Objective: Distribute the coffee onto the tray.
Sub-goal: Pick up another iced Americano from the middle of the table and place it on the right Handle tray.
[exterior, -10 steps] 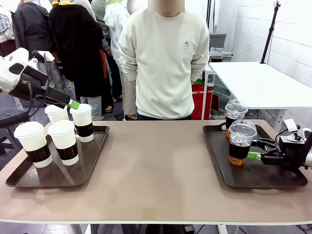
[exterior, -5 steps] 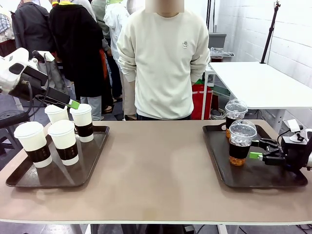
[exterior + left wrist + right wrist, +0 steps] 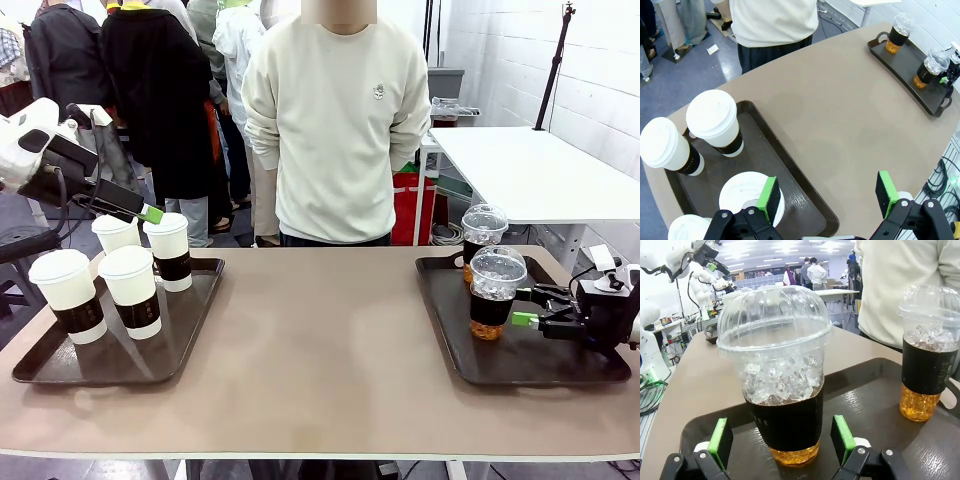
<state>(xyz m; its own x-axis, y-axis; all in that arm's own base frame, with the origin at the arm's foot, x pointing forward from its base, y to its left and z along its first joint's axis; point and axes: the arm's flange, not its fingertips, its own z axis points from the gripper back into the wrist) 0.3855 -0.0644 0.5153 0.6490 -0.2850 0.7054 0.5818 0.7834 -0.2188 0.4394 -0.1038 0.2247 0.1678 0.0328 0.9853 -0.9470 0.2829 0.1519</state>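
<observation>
The surface [image 3: 320, 350] is a tan tabletop carrying 2 dark brown trays. The landmark for all positions below is the right tray [image 3: 520, 370].

Right tray: 2 iced coffee cups stand on it. Each is clear plastic with a dome lid, ice in the upper part, a dark band around the middle and amber-brown liquid at the base. The near iced cup [image 3: 496, 292] stands toward the tray's left side. The far iced cup [image 3: 483, 232] stands just behind it, at the tray's far-left corner; the 2 cups overlap in the front view, and the right wrist view shows them apart.

Right hand [image 3: 522, 310]: it is low over the right tray, pointing toward the near iced cup. Its fingers are spread wide, 1 green pad on each side of the cup's lower part [image 3: 785, 435]. In the right wrist view a gap shows between each pad and the cup wall; the hand grips nothing.

Left tray [image 3: 190, 345]: it lies well to the left of the right tray, at the opposite end of the surface. 4 white paper cups [image 3: 130, 290] stand on it, each with a white lid and a dark brown sleeve, grouped in the tray's far-left part.

Left hand [image 3: 148, 212]: it hovers above the paper cups, clear of them. Its fingers are apart and empty, as the left wrist view [image 3: 830, 192] shows.

A person in a cream sweatshirt [image 3: 340, 120] stands at the far side of the surface.
</observation>
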